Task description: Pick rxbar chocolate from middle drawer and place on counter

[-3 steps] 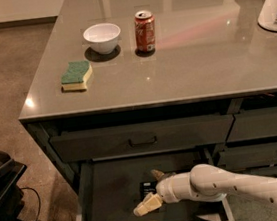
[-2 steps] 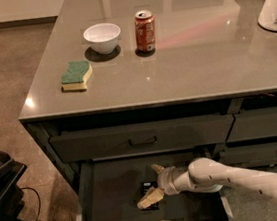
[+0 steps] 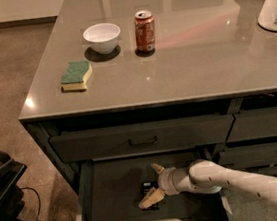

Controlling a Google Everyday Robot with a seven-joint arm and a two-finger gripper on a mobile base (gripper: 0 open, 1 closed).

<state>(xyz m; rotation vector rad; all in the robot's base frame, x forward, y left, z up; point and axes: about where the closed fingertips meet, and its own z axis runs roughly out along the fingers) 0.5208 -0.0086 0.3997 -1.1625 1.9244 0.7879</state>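
Note:
The middle drawer [image 3: 114, 196] is pulled open below the counter [image 3: 198, 60]. The rxbar chocolate [image 3: 147, 186], a small black bar, lies flat on the drawer floor near its middle. My gripper [image 3: 154, 184] reaches into the drawer from the right on a white arm. It is open, with one pale finger [image 3: 157, 168] behind the bar and the other [image 3: 150, 199] in front of it, so the bar sits between them. The lower finger hides part of the bar.
On the counter stand a white bowl [image 3: 102, 37], a red soda can [image 3: 145, 31], a green-and-yellow sponge [image 3: 76, 75] and a white container [image 3: 274, 2] at the far right. A closed drawer front with a thin handle [image 3: 143, 142] overhangs the open drawer. Dark equipment [image 3: 2, 189] stands at the left.
My gripper has moved a little deeper into the drawer and to the right, so its open fingers now straddle the black bar.

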